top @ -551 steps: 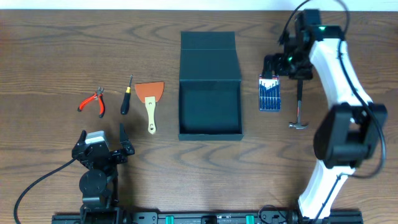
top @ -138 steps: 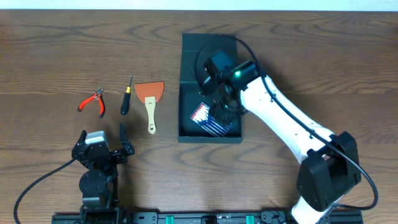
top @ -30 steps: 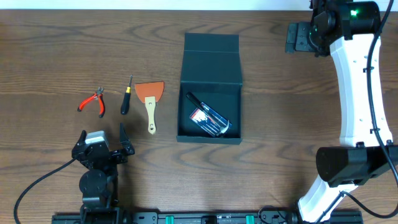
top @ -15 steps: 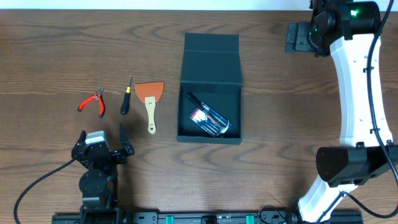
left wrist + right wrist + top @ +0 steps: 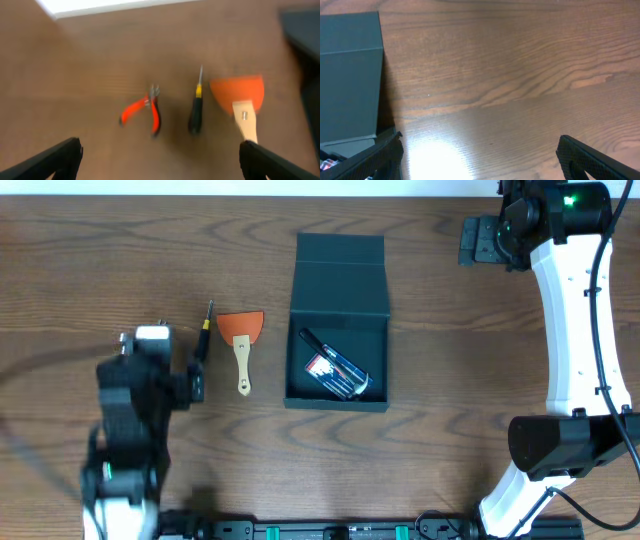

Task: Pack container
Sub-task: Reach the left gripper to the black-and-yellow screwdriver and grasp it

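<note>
- we find the dark teal-green, roughly square rigid cardboard container (image 5: 340, 275) at the middle of the brown wood-grain table (image 5: 450, 380). its hinged flap lid lies open toward the far edge.
- inside the tray rests a clear packet of small screwdrivers with a red-and-white label (image 5: 337, 370), lying at a slant across the floor.
- the right gripper (image 5: 480, 140) hangs near the table's far edge, to the right of the container's lid and well apart from it. its jaws are spread wide with nothing between them.
- in the right wrist view the lid fills the left edge of the picture.
- the left gripper (image 5: 160, 145) hangs over the hand tools, to the left of the container and well apart from it. its jaws are spread wide and empty. this view is blurred.
- ahead of it lie, side by side and apart, the red-handled pliers (image 5: 145, 112), the black-handled screwdriver with a yellow collar (image 5: 196, 112) and the orange-bladed scraper with a pale wooden handle (image 5: 240, 97). the scraper is nearest the container.
- in the overhead view the left arm (image 5: 125, 430) covers the pliers.
</note>
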Robot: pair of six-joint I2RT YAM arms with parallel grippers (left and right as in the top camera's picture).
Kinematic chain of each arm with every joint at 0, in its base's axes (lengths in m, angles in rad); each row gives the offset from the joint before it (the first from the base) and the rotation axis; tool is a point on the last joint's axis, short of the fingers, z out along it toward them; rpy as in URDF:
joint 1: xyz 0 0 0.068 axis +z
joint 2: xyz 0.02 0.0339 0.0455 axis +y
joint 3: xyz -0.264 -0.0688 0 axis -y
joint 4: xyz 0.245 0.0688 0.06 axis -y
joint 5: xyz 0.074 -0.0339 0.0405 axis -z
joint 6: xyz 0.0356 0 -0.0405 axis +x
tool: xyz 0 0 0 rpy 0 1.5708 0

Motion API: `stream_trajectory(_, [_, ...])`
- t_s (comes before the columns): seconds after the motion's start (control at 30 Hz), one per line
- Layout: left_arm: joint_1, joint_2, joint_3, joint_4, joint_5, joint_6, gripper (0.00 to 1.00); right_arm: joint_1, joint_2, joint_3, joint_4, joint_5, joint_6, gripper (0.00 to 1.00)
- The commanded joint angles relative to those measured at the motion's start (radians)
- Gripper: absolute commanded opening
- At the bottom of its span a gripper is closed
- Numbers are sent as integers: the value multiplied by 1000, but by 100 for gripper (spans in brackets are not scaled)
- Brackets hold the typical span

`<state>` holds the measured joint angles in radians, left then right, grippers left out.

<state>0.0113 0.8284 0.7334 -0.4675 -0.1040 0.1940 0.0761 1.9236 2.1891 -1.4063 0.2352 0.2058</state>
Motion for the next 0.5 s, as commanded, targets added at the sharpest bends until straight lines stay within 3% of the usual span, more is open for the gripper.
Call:
stream_trajectory(0.0, [3, 223, 166, -87, 7, 41, 99, -3, -6, 14, 0, 0, 18, 99])
stream_trajectory(0.23, [3, 494, 279, -71, 22, 56, 98, -3, -6, 14, 0, 0, 18, 99])
stream_trajectory(0.47, [3, 533, 279, -69, 165, 22, 99, -3, -6, 14, 0, 0, 18, 99])
